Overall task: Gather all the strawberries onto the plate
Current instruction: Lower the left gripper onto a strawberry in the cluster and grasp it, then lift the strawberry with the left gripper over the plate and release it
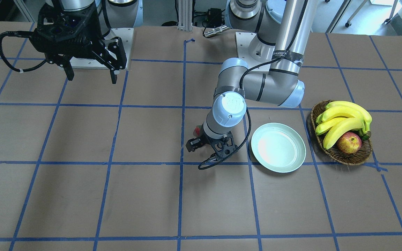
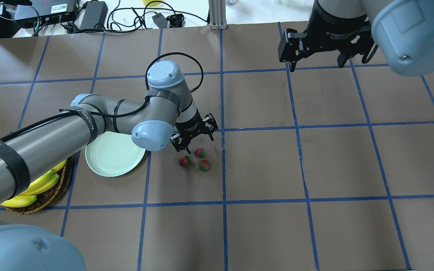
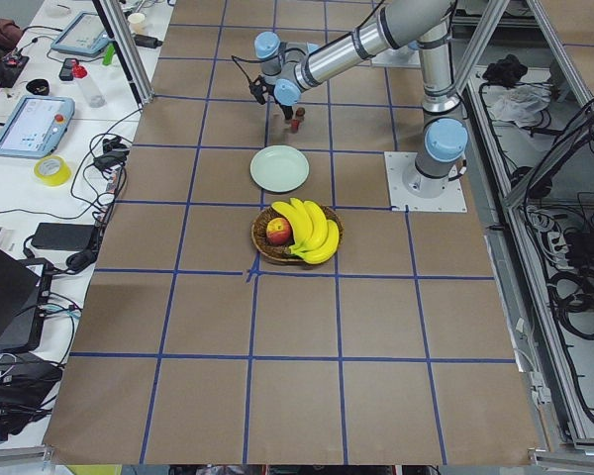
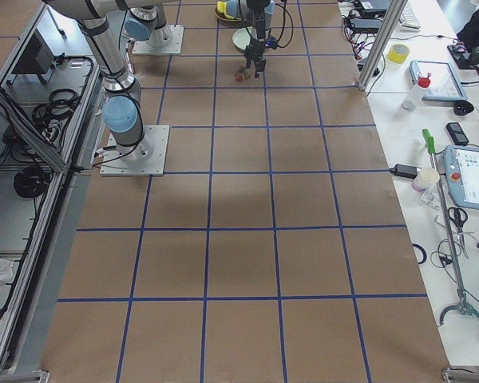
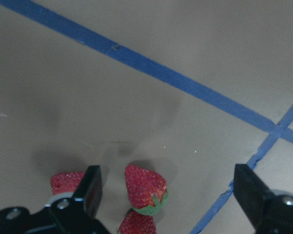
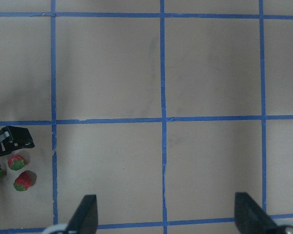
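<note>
The first pick is under way, I judge: just left of centre in the overhead view the left gripper hangs spread and empty over the three strawberries clustered on the table; the plate to their left holds nothing. Next comes a short drop to straddle one berry, then a gentle close; the right gripper, upper right, hangs unclenched and empty.

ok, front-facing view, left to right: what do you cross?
right gripper → left gripper → plate → basket holding bananas and an apple
</note>
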Controlling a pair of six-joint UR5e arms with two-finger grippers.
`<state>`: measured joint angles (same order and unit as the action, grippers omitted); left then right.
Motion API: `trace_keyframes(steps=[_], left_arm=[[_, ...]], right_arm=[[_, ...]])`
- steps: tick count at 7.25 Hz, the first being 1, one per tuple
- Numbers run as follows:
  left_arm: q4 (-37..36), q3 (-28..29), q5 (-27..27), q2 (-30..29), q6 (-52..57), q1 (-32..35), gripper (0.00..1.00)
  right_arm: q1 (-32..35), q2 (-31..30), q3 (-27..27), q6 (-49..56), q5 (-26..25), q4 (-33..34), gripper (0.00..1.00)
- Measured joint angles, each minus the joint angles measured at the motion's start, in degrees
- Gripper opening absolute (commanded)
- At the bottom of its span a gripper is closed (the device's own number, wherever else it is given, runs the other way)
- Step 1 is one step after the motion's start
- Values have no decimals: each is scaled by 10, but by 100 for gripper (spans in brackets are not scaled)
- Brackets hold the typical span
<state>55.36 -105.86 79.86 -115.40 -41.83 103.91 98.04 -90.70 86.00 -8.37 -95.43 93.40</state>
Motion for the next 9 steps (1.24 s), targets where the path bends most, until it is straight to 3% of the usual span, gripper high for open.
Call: trace_keyframes(steps=[1,2,3,7,9], left_arm=[[1,-3,1,-1,-4,5,58],[2,-5,2,-2,-4,7,20],[3,-6,2,-3,-3,7,0],[-4,11,6,9,3,6,0],[18,47,41,24,42,-12,0]], right_arm=[[0,0,1,-3,1,-1,100],[0,-1,1,-3,6,-4,100],[-1,-2,-1,-3,18,-11,100],[0,-4,-4,3,38,-33,100],[0,-4,-4,3,38,-34,100]])
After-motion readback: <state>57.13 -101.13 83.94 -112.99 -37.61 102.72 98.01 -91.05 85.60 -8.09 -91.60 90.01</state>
